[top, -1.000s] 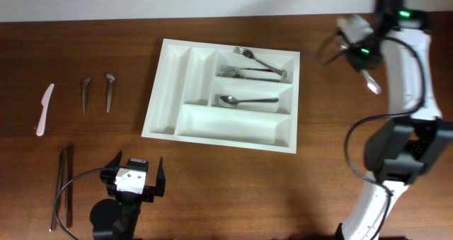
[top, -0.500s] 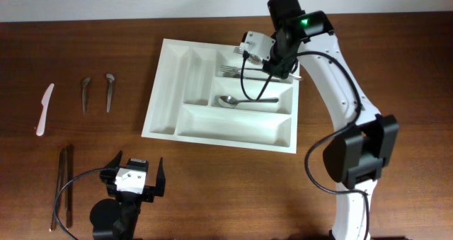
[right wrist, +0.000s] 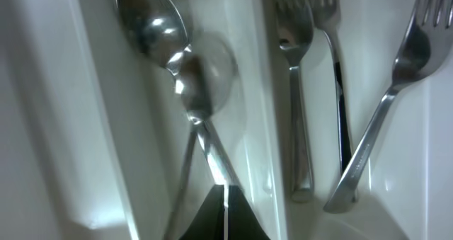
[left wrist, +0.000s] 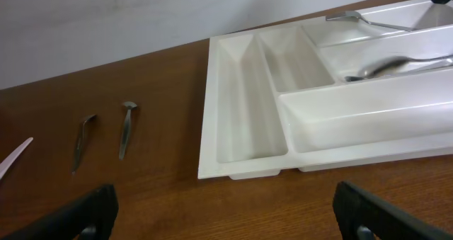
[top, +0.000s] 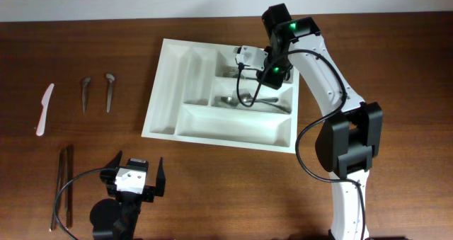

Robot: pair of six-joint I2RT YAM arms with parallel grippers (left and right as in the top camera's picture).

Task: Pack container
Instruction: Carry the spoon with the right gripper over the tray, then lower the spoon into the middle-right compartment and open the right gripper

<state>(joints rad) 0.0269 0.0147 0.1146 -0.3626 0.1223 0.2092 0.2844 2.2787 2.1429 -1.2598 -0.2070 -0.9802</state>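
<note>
The container (top: 170, 84) is a big white cutlery tray at the table's middle; it also shows in the left wrist view (left wrist: 241, 112) and fills the right wrist view (right wrist: 85, 127). My right gripper (top: 266, 76) hangs over its middle long compartment, shut on the handle of a spoon (right wrist: 205, 77) at the jaws (right wrist: 226, 212). The spoon's bowl hangs just above a second spoon (right wrist: 152, 20) that lies in that compartment (top: 228, 100). Three forks (right wrist: 301, 91) lie in the top compartment (top: 244, 71). My left gripper (top: 134, 180) is open and empty near the front edge (left wrist: 226, 229).
Left of the tray lie two small metal utensils (top: 85, 93) (top: 110, 91) and a white plastic knife (top: 44, 109). Two long thin metal pieces (top: 64, 187) lie at the front left, beside my left arm. The utensils also show in the left wrist view (left wrist: 126, 127).
My right arm swung from the table's far right to over the tray, carrying the spoon, then came lower over the middle compartment. The left arm has not moved.
</note>
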